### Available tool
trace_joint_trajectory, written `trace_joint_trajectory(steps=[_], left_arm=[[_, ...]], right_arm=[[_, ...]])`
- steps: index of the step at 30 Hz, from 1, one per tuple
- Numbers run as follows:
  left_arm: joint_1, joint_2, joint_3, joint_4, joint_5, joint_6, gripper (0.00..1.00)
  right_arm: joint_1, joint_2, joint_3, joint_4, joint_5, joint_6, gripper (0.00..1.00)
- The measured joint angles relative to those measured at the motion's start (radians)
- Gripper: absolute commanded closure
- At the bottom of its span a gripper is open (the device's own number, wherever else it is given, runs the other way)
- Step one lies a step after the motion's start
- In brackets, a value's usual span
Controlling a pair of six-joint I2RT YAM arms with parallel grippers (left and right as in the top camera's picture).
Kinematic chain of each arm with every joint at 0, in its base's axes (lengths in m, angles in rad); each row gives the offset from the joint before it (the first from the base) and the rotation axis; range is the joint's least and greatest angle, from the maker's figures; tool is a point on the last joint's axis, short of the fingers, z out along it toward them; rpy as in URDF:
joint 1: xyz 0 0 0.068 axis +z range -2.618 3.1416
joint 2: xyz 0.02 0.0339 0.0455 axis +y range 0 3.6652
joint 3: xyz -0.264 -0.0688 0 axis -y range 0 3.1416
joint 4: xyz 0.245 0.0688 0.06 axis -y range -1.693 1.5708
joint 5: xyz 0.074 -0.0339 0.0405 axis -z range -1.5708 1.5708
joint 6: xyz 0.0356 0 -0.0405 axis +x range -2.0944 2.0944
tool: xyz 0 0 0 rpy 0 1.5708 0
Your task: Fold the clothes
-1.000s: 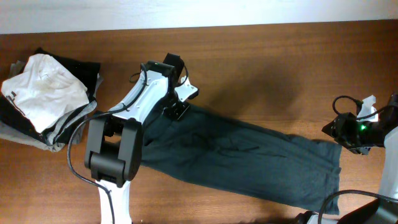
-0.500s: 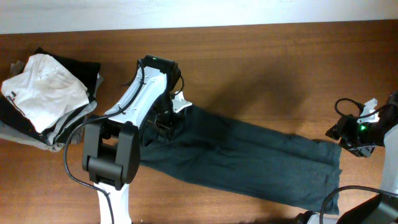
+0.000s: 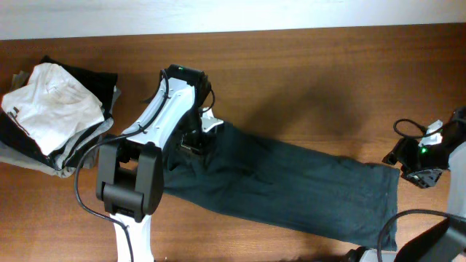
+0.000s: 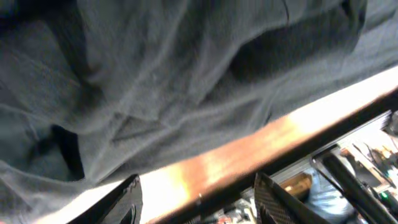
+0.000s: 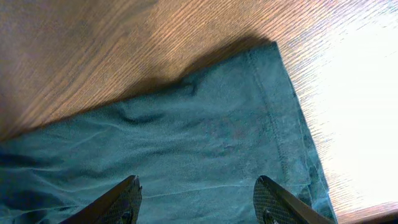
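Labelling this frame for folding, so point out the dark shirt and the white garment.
dark shirt [image 3: 291, 185], overhead view, middle of the spread cloth.
white garment [image 3: 51, 105], overhead view, its crumpled top face on the pile.

A wooden table [image 3: 291, 65] fills nearly the whole overhead view, reddish-brown with fine grain running left to right. Along its far edge lies a pale, whitish strip [image 3: 218, 14]; whether it is wall or floor cannot be told. A soft shadow [image 3: 324, 102] darkens the wood right of centre, towards the far side. In the right wrist view strong light bleaches the wood to a white glare [image 5: 364, 106] at the right. In the left wrist view the table's edge glows orange, and past it only blurred clutter [image 4: 354, 180] shows.
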Motion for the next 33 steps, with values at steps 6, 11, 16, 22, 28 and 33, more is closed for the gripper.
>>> trace_joint_trajectory(steps=[6, 11, 16, 22, 28, 33], left_arm=[[0.000, 0.000, 0.000, 0.110, -0.025, 0.000, 0.41], [0.000, 0.000, -0.014, 0.095, -0.026, -0.008, 0.44], [0.000, -0.001, -0.122, 0.110, -0.030, -0.016, 0.44], [0.000, -0.003, -0.205, 0.244, -0.033, -0.019, 0.51], [0.000, -0.003, -0.207, 0.295, -0.040, -0.027, 0.92], [0.000, -0.003, -0.208, 0.233, -0.036, -0.034, 0.99]], right_arm=[[0.000, 0.006, 0.000, -0.001, -0.003, 0.000, 0.38], [0.000, 0.006, 0.000, -0.005, -0.003, 0.000, 0.37], [0.000, 0.006, 0.000, -0.005, -0.003, -0.001, 0.37], [0.000, 0.006, -0.001, -0.004, -0.006, 0.000, 0.36], [0.000, 0.006, -0.001, -0.004, -0.010, 0.000, 0.36], [0.000, 0.006, -0.001, -0.004, -0.010, 0.000, 0.36]])
